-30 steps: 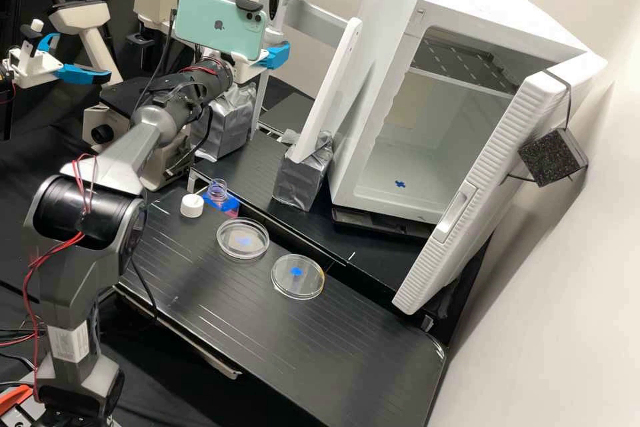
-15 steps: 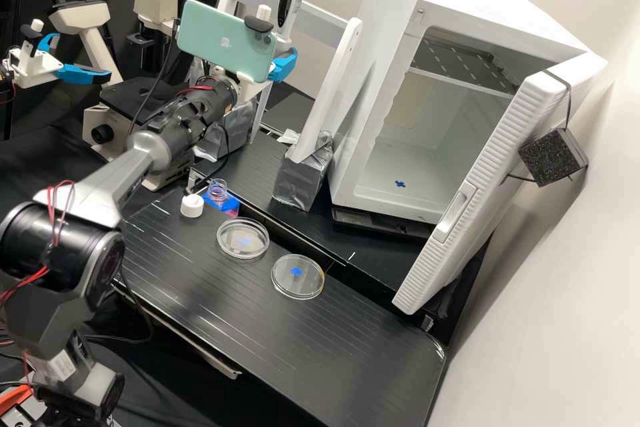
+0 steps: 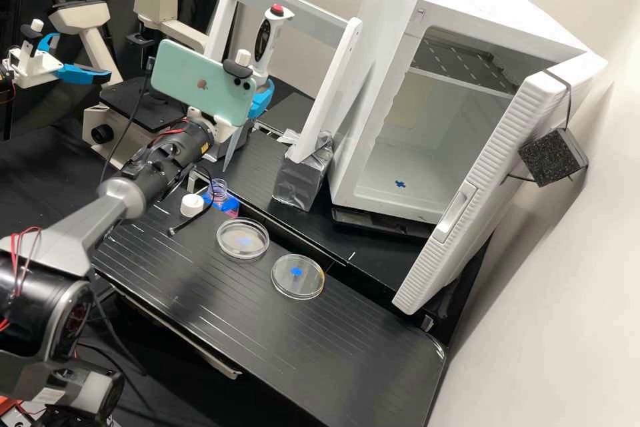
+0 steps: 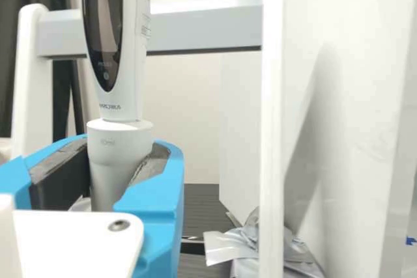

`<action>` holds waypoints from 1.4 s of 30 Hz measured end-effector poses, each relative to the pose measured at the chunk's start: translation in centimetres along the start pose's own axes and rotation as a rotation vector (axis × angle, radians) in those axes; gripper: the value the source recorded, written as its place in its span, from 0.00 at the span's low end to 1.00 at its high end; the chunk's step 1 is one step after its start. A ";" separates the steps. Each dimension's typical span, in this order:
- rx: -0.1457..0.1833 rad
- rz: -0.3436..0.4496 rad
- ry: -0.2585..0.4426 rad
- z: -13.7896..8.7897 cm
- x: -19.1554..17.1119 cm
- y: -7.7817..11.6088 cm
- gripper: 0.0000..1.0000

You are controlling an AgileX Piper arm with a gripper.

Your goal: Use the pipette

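“One white cap point(image 3: 192, 205) was seen left of the dishes in the high view. Why was it set there?”

“Presumably so that the open bottle point(image 3: 222, 198) beside it could be reached by a tip.”

“And next, rightward?”

“One shallow dish point(image 3: 243, 238) was laid on the bench point(image 3: 200, 293), probably as a place for liquid to be delivered. Above it in that view, the pipette point(image 3: 267, 40) was held nearly upright, tip downward, as would be needed for drawing.”

“By what was it held?”

“By the gripper point(image 4: 122, 164): its blue fingers point(image 4: 171, 183) were parted only by the pipette's lower body and closed on it, so the red button point(image 3: 276, 9) was left uncovered.”

“Farther right?”

“A second dish point(image 3: 298, 277), and behind the dishes the white rack point(image 3: 337, 80), whose raised crossbar was likely meant for hanging pipettes.”
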 end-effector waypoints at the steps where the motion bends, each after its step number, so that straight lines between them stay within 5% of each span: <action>1: 0.001 -0.005 -0.003 0.1 -0.1 -0.2 0.00; 15: -0.003 0.037 -0.020 1.0 0.2 -1.4 0.00; 42: -0.014 -0.027 -0.027 1.9 -1.2 -3.4 0.00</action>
